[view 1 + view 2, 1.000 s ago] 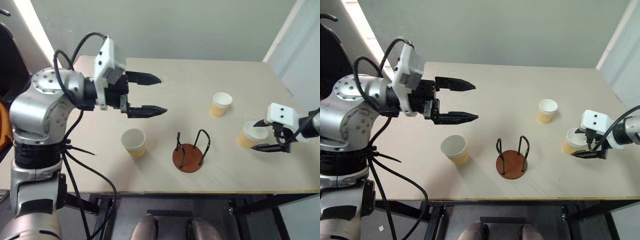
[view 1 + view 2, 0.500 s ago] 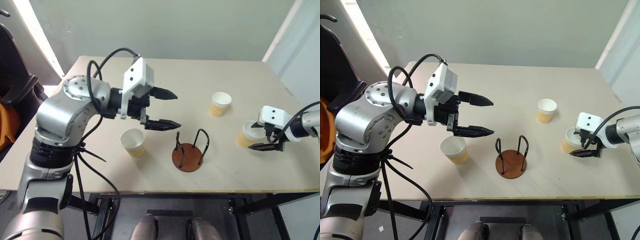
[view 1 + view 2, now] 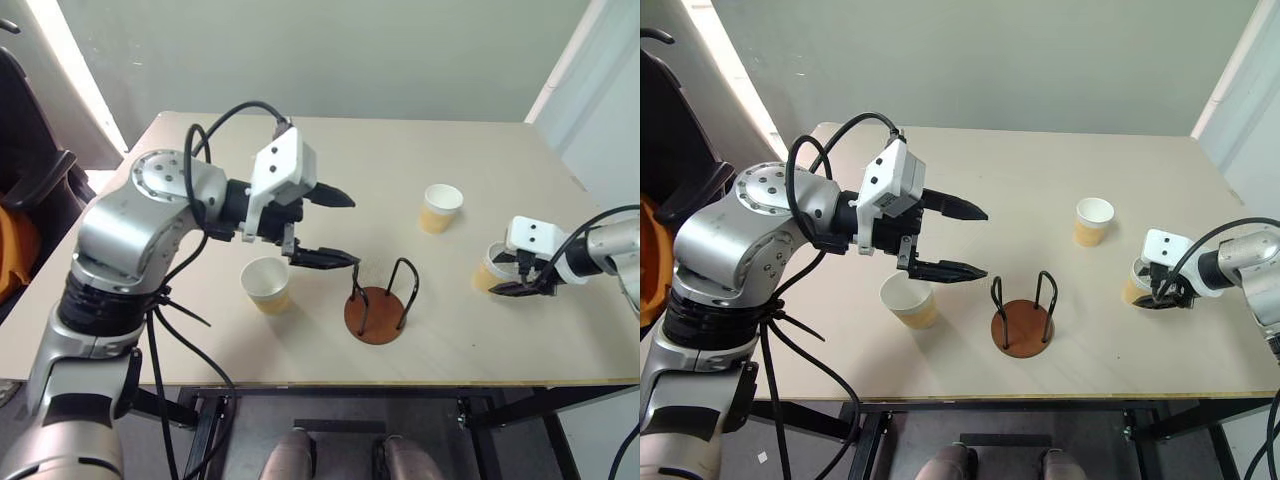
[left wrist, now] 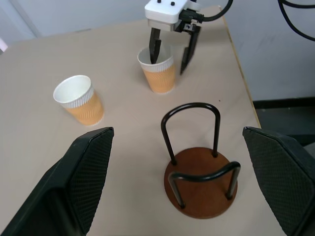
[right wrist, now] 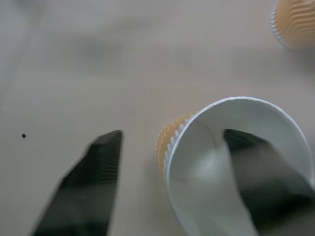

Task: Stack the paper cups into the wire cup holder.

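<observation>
1. Right now the right claw [image 4: 170,46] straddles the rim of the right cup [image 4: 158,72]: one finger inside the mouth, the other outside the ribbed wall. Gap is middling, and the outer finger stands apart from the wall in the right wrist view, so I judge the grip not yet made. A wall pinch suits a thin paper cup with nothing else to hold.
2. Right cup stands upright on the bench [image 3: 330,140], near the right edge.
3. Left claw [image 3: 335,229] is wide and holds nothing. It hangs above the bench, pointing toward the holder [image 3: 377,303], with the left cup [image 3: 267,284] just below and beside it. Judgement: it is poised either for that cup or to steady the holder.
4. Holder sits between the left and right cups, toward the front edge. Brown disc base, two dark wire loops upright, no cup in it. None of the stacking is done.
5. Far cup [image 3: 441,208] stands upright further back, apart from the right cup and untouched.
6. All three cups are mouth up, which I judge suits nesting one into the next inside the loops.
7. Bench: pale, plain, matt top on a dark frame; bare apart from the cups and holder.
8. Room: plain grey-green wall behind, bright strip at the back left, pale panel at the right.
</observation>
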### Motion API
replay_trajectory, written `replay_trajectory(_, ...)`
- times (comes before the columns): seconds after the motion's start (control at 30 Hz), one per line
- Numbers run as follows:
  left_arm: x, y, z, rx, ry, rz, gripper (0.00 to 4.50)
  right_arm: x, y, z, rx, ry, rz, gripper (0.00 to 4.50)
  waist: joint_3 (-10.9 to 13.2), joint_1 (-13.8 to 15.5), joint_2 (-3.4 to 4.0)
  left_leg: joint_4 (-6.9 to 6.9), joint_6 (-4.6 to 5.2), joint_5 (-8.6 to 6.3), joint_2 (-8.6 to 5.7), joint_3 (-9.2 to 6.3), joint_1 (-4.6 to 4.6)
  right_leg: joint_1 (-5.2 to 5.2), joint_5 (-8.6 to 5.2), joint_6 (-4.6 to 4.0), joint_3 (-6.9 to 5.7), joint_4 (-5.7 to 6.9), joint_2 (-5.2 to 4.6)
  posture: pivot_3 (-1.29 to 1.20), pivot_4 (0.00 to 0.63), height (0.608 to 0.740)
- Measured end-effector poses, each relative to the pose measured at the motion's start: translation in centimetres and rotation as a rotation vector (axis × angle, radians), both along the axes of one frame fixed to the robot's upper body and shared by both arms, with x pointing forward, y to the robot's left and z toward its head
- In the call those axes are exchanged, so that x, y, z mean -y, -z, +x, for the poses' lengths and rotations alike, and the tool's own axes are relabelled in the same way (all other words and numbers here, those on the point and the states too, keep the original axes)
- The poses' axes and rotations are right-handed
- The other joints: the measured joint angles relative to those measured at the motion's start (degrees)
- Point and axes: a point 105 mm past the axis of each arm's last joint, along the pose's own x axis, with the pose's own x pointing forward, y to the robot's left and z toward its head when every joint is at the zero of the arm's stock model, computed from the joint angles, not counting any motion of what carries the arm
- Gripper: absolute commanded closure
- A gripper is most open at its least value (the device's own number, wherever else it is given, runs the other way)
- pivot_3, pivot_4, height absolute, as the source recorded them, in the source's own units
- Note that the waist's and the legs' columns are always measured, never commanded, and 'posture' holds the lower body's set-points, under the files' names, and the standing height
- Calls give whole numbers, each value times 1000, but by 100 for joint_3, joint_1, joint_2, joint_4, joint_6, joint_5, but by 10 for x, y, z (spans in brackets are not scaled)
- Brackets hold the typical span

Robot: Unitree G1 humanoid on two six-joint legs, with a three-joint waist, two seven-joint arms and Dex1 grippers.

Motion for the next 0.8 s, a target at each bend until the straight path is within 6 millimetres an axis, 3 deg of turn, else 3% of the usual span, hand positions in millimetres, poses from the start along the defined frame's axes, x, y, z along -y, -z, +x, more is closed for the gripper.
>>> replay_trajectory(0.17,-3,0,0,3,-7,14,0,0,2,0,-3,-3,-16,4315,0,0,0,-1,0,0,0,0,0,0,-3,-5,0,0,0,0,150,740)
replay_trajectory(0.2,-5,0,0,4,-10,18,0,0,2,0,-4,-4,-17,4461,0,0,0,-1,-2,-1,0,0,0,-1,-4,-6,0,0,0,0,150,740)
replay_trajectory(0.3,-12,2,0,0,-26,39,0,-2,-6,-3,-4,-30,-16,4461,3,0,5,-5,-8,-5,0,0,-2,-7,-8,-14,0,0,0,0,150,740)
replay_trajectory(0.37,-16,2,1,2,-46,48,0,-6,-28,-5,39,-65,2,4461,10,-2,17,-7,-10,-6,0,1,-5,-12,-13,-22,1,0,0,0,150,740)
replay_trajectory(0.47,-21,2,3,8,-65,52,0,-23,-79,-9,146,-155,49,4461,11,-18,19,-18,-12,-5,1,2,-5,-20,-30,-50,1,1,2,0,150,740)
replay_trajectory(0.53,-25,4,4,6,-77,52,0,-53,-128,-21,252,-305,114,4461,11,-39,21,-36,-18,-1,1,2,-4,-27,-43,-72,1,2,6,0,150,740)
replay_trajectory(0.6,-25,5,4,4,-78,51,0,-79,-157,-36,318,-445,162,4461,5,-55,8,-38,-27,4,19,0,-1,-25,-53,-88,-4,1,18,0,150,740)
replay_trajectory(0.67,-27,6,4,3,-76,52,0,-106,-167,-49,318,-588,223,4461,2,-67,3,-37,-31,6,27,-1,1,-26,-57,-96,-7,2,23,0,150,740)
replay_trajectory(0.8,-29,7,2,-1,-66,65,0,-147,-148,-66,192,-800,268,4461,5,-76,8,-39,-39,11,29,-2,-4,-36,-56,-93,-8,6,25,0,150,740)
